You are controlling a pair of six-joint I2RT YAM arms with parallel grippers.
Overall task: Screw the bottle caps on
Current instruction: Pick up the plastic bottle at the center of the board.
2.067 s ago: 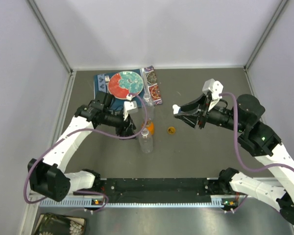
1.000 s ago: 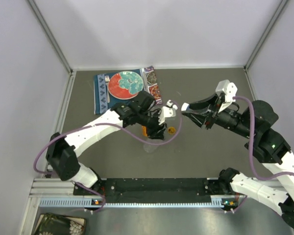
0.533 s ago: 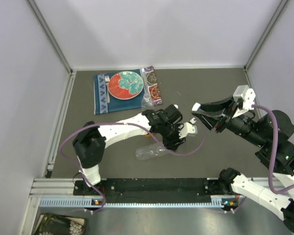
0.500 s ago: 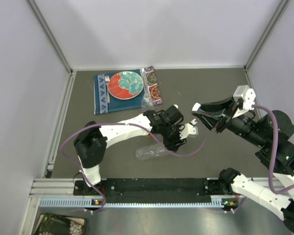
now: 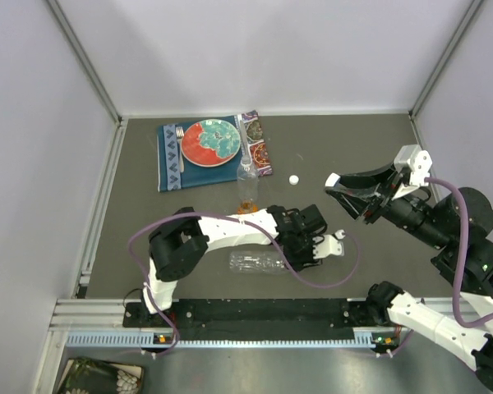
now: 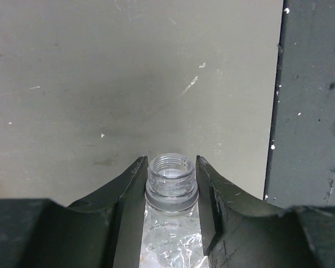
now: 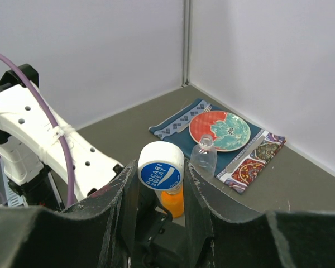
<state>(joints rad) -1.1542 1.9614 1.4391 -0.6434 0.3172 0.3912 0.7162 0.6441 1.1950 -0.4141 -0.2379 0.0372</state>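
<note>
Left gripper (image 6: 170, 170) clamps clear bottle (image 6: 170, 187) at neck; right gripper (image 7: 159, 176), pinching white cap (image 7: 161, 164), should meet that neck squarely.

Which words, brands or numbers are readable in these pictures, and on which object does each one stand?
"POCARI SWEAT": on the blue top of the white bottle cap, held in the right gripper.
Nothing else is readable; the clear bottle in the left gripper shows no label.
</note>
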